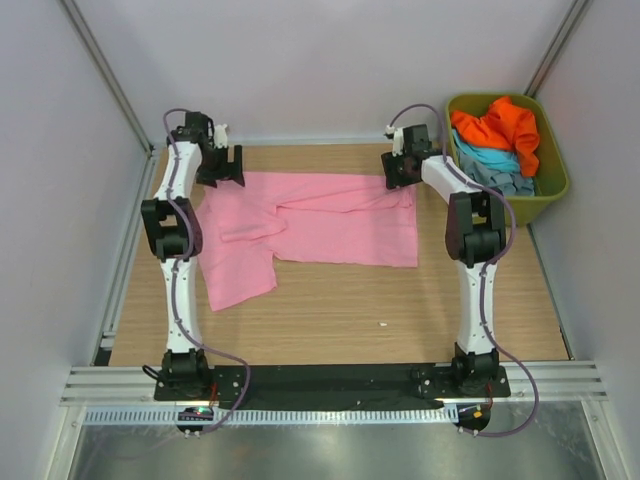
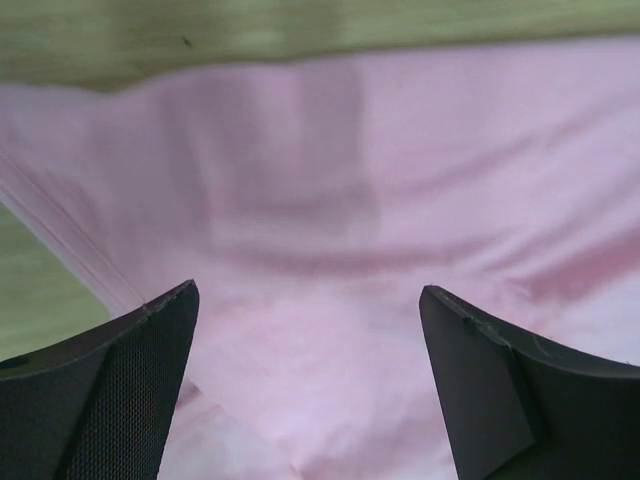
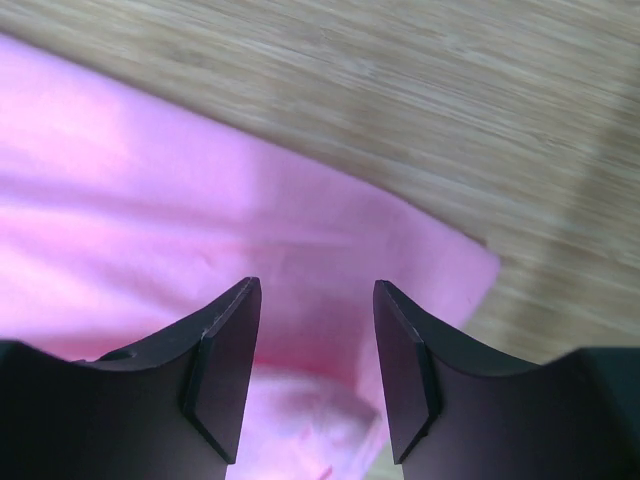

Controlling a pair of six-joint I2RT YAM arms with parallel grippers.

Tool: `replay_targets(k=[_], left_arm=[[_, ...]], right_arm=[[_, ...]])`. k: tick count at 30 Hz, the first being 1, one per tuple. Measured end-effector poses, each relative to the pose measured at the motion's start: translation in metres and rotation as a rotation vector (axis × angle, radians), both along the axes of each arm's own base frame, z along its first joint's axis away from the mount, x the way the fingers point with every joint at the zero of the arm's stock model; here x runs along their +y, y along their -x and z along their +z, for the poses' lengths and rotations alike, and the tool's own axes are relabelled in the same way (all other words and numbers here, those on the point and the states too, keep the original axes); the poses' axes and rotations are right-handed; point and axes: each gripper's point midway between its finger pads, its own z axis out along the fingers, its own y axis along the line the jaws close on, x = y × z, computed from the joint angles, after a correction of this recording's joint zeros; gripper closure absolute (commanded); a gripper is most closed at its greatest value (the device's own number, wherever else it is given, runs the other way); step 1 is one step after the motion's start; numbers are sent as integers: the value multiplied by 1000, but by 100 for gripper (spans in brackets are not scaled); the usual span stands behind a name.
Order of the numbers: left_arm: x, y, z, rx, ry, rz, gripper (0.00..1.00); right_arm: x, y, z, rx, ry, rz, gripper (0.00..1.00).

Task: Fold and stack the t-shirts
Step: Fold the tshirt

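Left gripper (image 2: pixel 307 290): our fingers stand wide apart with nothing between them; only pink cloth shows below the gap. From above, this gripper (image 1: pixel 222 165) sits at the far left corner of the tabletop (image 1: pixel 350 320), over the shirt's far left corner.
Right gripper (image 3: pixel 316 285): our fingers are parted, less widely than the left pair, and the tips pinch nothing. A pale bulge of cloth shows between them lower down, and we cannot tell whether it touches them. From above, this gripper (image 1: pixel 400 168) is over the shirt's far right corner, near the far edge of the tabletop.
Pink t-shirt (image 1: pixel 330 215): it lies on the far half of the tabletop, stretched between our two grippers, with folds running across its middle. One part reaches toward the near left, close beside our left arm.
Pink t-shirt, left wrist view (image 2: pixel 400 180): the cloth fills most of the view, with a hem running down its left side against the wood.
Pink t-shirt, right wrist view (image 3: pixel 150 220): a rounded corner lies flat on the wood, to the right of our fingers.
Olive-green tub (image 1: pixel 555 190): it stands on the far right corner of the tabletop, apart from the pink shirt.
Tub contents: an orange t-shirt (image 1: pixel 500 125) is bunched on top, a light blue t-shirt (image 1: pixel 490 157) under it, and a grey-blue t-shirt (image 1: pixel 505 180) toward the near side.
White speck (image 1: pixel 381 324): it lies on bare wood toward the near edge, well apart from the shirt.
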Motion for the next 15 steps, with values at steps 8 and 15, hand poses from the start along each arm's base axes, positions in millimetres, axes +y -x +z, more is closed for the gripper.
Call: replay_targets(k=[8,15], left_arm=[[-36,61,72,11,95,-40,13],[-23,117,56,163,112,7,20]], right_arm=[[-1,25,59,-71,-25,12,45],[-3,43,56,-59,-22,31,45]])
